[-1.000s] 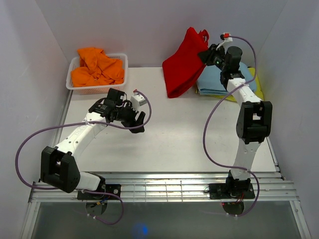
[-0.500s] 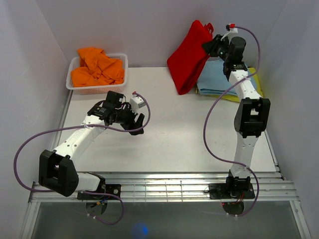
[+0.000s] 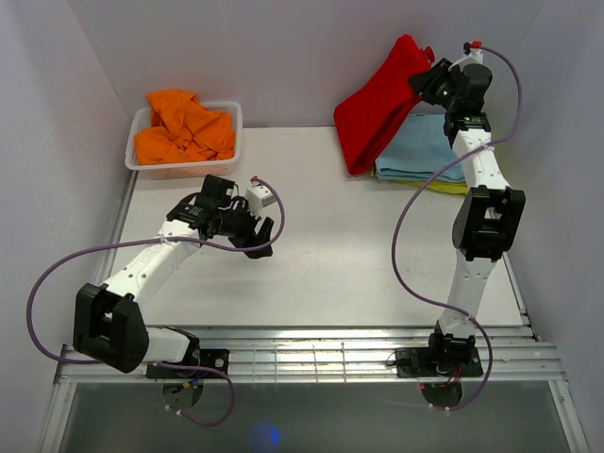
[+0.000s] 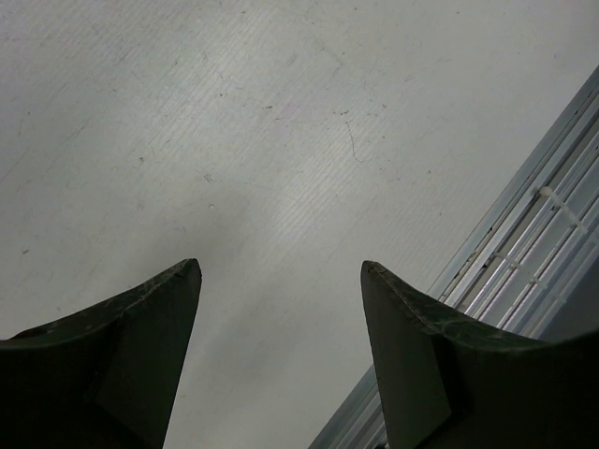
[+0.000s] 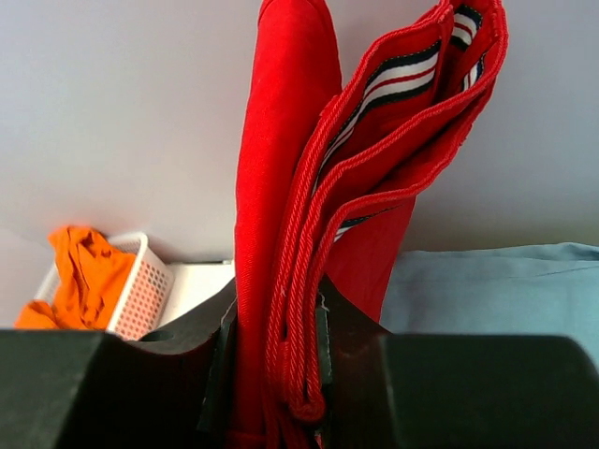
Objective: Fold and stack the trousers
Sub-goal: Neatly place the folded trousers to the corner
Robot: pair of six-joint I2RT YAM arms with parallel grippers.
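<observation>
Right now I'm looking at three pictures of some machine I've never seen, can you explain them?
Two white robot arms are bolted at the near edge of a table, each ending in a two-finger gripper. The wide picture comes from a camera above and behind them; the other two come from cameras on the wrists. The right gripper is shut on folded red trousers, holding them up next to a folded light blue garment. The left gripper hangs open over bare table, holding nothing. A white basket at the far left holds an orange garment.
</observation>
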